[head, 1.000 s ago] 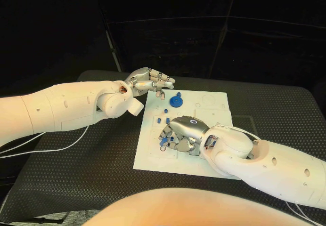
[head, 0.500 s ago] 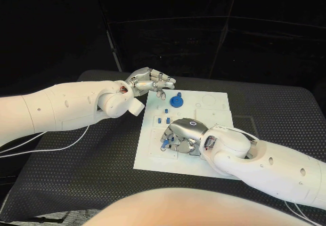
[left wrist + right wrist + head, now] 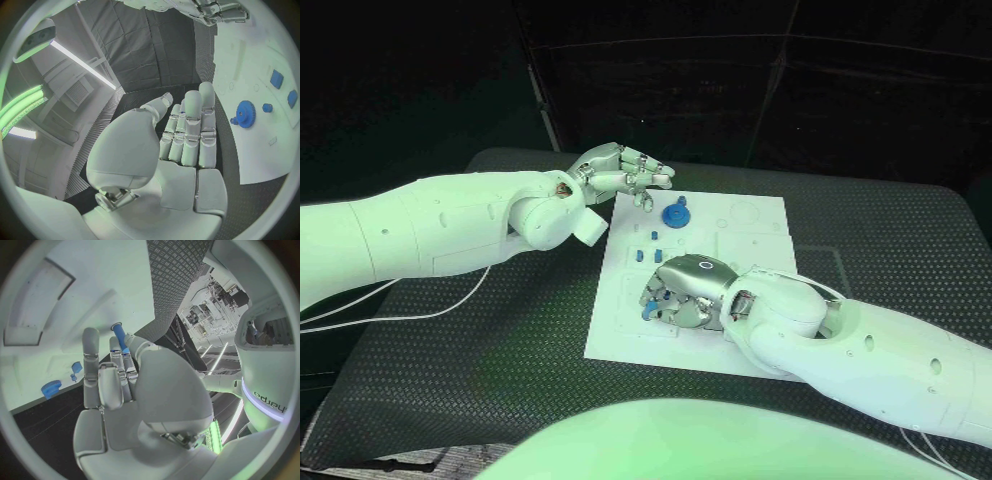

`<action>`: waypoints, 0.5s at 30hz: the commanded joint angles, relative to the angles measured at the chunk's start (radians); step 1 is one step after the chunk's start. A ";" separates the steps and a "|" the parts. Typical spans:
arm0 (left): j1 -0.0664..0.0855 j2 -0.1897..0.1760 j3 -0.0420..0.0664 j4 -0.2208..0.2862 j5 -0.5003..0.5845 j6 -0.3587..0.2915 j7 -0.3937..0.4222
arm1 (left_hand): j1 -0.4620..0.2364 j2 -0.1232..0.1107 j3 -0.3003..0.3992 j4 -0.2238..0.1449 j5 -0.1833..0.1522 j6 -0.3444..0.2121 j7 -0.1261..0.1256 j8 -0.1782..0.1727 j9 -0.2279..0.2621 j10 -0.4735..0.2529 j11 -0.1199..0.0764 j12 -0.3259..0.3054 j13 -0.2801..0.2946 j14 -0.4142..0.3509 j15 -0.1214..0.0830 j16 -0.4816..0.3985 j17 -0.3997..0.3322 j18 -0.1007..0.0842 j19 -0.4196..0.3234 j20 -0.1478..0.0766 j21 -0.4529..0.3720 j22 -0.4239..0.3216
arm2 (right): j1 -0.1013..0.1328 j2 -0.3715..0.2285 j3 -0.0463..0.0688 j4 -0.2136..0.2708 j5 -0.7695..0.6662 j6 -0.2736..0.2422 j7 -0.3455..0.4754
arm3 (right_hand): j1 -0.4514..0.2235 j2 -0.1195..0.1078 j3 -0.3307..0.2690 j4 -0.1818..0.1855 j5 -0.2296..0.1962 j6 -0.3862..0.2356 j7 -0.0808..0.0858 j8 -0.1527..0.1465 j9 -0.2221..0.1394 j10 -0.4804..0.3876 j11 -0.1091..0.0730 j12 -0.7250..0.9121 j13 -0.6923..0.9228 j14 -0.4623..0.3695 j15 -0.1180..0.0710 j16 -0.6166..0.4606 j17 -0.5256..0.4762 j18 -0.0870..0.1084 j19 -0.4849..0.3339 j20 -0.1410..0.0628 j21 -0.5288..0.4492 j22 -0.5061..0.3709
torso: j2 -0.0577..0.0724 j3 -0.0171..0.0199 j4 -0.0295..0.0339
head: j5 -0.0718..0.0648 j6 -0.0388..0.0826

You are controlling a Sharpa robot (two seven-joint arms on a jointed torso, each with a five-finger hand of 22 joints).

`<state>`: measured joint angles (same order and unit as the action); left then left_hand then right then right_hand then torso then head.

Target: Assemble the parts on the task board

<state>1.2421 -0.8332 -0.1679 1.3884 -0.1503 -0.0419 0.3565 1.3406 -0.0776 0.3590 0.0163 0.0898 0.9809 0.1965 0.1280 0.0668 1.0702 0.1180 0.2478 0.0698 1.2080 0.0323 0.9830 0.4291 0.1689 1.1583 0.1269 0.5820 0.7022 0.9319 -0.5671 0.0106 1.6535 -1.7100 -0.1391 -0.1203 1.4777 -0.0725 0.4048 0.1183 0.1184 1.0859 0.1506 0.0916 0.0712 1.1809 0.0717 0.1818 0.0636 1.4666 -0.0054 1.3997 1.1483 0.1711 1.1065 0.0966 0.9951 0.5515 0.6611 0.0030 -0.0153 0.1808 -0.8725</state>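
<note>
R hand (image 3: 687,293): mid-frame, palm down on board (image 3: 750,215), fingers pinching blue pin (image 3: 119,335)
L hand (image 3: 617,172): upper left by board's corner, fingers loosely curled, holding nothing
Gear (image 3: 676,214): upper board, near L hand
Change: R hand slid slightly left/down; L unchanged

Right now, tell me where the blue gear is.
In the head view the blue gear stands at the task board's far edge, just right of the left hand.

Robotics lab/test cell is indicated: table (image 3: 877,215) is covered w/ black textured mat, work area is enclosed by black curtains (image 3: 733,80), light strips (image 3: 81,62) are mounted overhead, and equipment racks (image 3: 209,302) are seen in background.
</note>
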 commanded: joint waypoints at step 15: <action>0.001 -0.001 0.001 0.003 0.005 0.012 0.010 | -0.008 0.004 -0.005 0.001 -0.005 -0.005 -0.001 0.006 0.001 -0.007 0.002 0.003 0.001 -0.009 0.000 0.002 -0.002 0.014 -0.001 0.005 -0.004 -0.001 | -0.001 0.013 -0.004 -0.015 -0.044 0.038 -0.034 | -0.008 -0.008 0.006 0.001 0.000 0.006 0.000 0.003 0.000 0.007 0.005 -0.011 0.001 0.029 0.000 -0.003 -0.009 0.009 -0.005 0.001 0.002 -0.005 | -0.001 -0.0002 0.0001 | 0.000 0.000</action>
<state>1.2421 -0.8342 -0.1680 1.3893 -0.1502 -0.0407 0.3564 1.3406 -0.0776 0.3590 0.0163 0.0898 0.9809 0.1965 0.1280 0.0667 1.0702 0.1180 0.2478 0.0697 1.2080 0.0323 0.9830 0.4292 0.1689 1.1583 0.1269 0.5820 0.7022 0.9300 -0.5553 0.0071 1.6395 -1.7252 -0.1224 -0.1326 1.4749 -0.0753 0.4048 0.1181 0.1222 1.0889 0.1473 0.0957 0.0713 1.1845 0.0753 0.1767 0.0639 1.4666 -0.0054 1.3997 1.1411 0.1710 1.1065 0.0966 0.9950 0.5476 0.6604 0.0028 -0.0153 0.1812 -0.8728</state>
